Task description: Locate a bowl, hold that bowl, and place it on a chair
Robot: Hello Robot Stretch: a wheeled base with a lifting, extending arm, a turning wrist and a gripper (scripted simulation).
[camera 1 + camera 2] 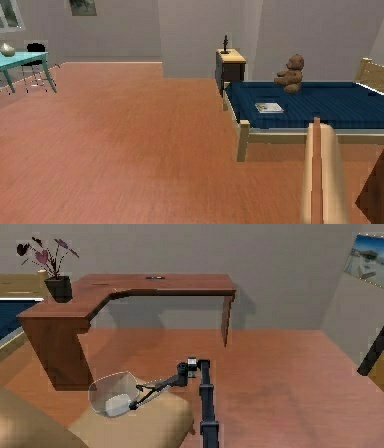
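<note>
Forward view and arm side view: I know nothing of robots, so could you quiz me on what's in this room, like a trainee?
1. True or false: a teddy bear sits on the blue bed.
2. In the arm side view, what stands on the brown desk's left end? A) a potted plant B) a television C) a stack of plates
3. Fill in: at the gripper's fingers shows a pale, see-through ____.
Key: 1 true; 2 A; 3 bowl.
</note>
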